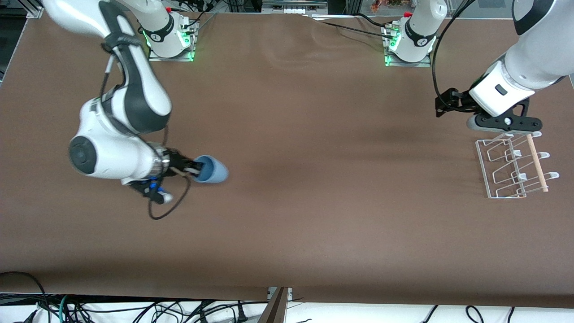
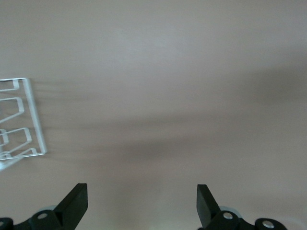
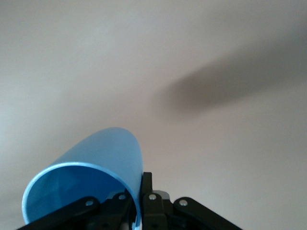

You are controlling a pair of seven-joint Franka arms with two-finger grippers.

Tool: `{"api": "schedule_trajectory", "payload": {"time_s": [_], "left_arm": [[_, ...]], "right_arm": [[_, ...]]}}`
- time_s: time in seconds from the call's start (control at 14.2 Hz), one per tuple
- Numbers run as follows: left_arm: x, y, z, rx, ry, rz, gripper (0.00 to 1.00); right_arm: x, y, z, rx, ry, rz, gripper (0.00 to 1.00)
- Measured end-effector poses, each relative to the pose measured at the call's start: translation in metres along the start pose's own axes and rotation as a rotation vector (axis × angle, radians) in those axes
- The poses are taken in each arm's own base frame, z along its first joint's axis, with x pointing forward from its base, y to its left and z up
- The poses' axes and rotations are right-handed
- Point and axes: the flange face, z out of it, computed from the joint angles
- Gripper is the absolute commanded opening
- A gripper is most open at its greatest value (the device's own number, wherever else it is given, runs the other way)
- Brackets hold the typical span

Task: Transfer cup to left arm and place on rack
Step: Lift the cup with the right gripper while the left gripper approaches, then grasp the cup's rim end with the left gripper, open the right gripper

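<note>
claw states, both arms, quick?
Left claw: open, empty, over the table beside the rack.
Right claw: shut on the cup rim.

The light is bright and even from above. The brown table (image 1: 287,202) shows soft dark shadow bands near the rack (image 1: 511,168). Green lights glow at both arm bases. In the wrist views the table looks pale and washed out. The rack (image 2: 21,122) looks clear there, and the cup (image 3: 88,179) looks sharp.
</note>
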Motion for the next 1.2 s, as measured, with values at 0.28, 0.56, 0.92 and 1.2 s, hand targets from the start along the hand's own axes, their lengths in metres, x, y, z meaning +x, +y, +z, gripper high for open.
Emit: {"api": "schedule_trajectory", "payload": {"time_s": [0.28,0.56,0.92,1.2], "left_arm": [[-0.004,0.048,0.005,-0.185,-0.029,0.117,1.00],[0.005,0.064,0.014,-0.374,0.003,0.414,1.00],[0.033,0.078,0.035,-0.523,0.185,0.833,1.00],[0.044,0.097,0.028,-0.552,0.405,1.092,1.00]], "right_arm": [[-0.104,-0.095,0.003,0.170,-0.003,0.181,0.00],[-0.165,-0.138,-0.030,0.316,-0.095,0.242,0.00],[-0.179,-0.148,-0.046,0.404,-0.245,0.275,0.00],[-0.186,-0.152,-0.042,0.429,-0.337,0.303,0.00]]}}
